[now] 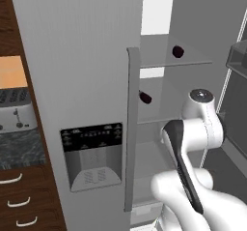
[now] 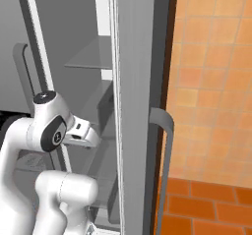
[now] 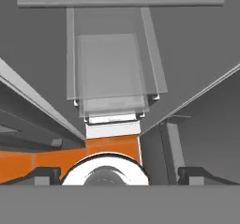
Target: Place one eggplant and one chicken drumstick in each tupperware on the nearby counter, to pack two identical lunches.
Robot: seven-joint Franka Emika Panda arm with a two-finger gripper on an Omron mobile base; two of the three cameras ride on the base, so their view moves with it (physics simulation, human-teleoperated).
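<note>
Left base view: the fridge (image 1: 96, 80) stands open before you, two dark eggplants on its glass shelves, one (image 1: 178, 51) near the front of the upper shelf (image 1: 193, 61), the other (image 1: 145, 97) near the left edge of the shelf below (image 1: 159, 116). Your arm's wrist sits lower and to the right of both, well apart from them. Swing up carelessly and the wrist could clip a shelf edge or the door handle (image 1: 132, 128). Beyond the fridge's left side, the toaster (image 1: 14, 111) sits on the counter (image 1: 19, 148).

Right base view: your arm is tucked against the open fridge door (image 2: 135, 106); little room to turn, so a wide sweep risks striking it.

Hand view: the gripper (image 3: 120, 175) is spread wide and empty, its tips at either side, looking down at stacked clear bins (image 3: 112, 78) and orange floor (image 3: 56, 160). It is aimed away from the food; closing here would catch nothing.
</note>
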